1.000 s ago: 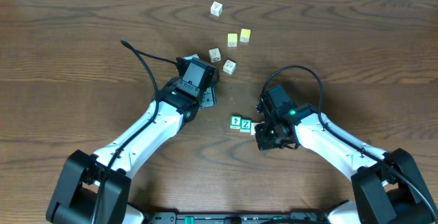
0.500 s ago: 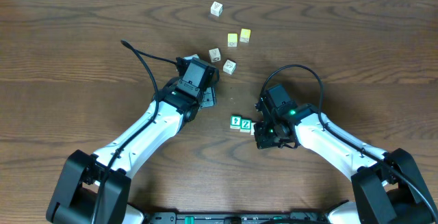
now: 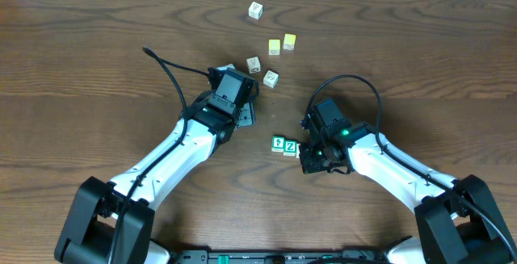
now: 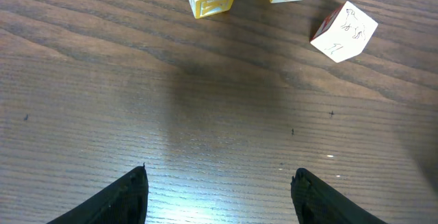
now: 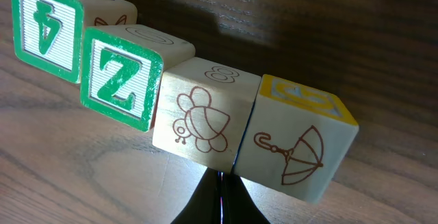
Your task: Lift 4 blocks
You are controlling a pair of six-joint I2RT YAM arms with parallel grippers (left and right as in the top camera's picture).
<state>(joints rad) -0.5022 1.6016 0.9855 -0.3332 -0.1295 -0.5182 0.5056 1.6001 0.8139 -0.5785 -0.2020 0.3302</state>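
Four blocks (image 5: 185, 94) rowed for lifting: right gripper (image 5: 220, 186) jaws together at them, left gripper (image 4: 219, 176) jaws apart; next, probably pinch the row's ends.

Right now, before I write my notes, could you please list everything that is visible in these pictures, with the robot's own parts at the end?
green-bordered blocks: two, green characters on white, left end of the row of four in the right wrist view.
drawing blocks: two, pale with reddish-brown bee and umbrella drawings, right end of that row; the umbrella one has a yellow top.
yellow cubes: two, yellow tops with pale sides, side by side toward the far edge.
printed pale cubes: two, grouped near the yellow ones.
white cube: one, alone, nearest the far edge.
table: one, dark brown wood.
left gripper: one, black, open, empty, facing bare table.
right gripper: one, black, shut, pointing at the seam between the drawing blocks.
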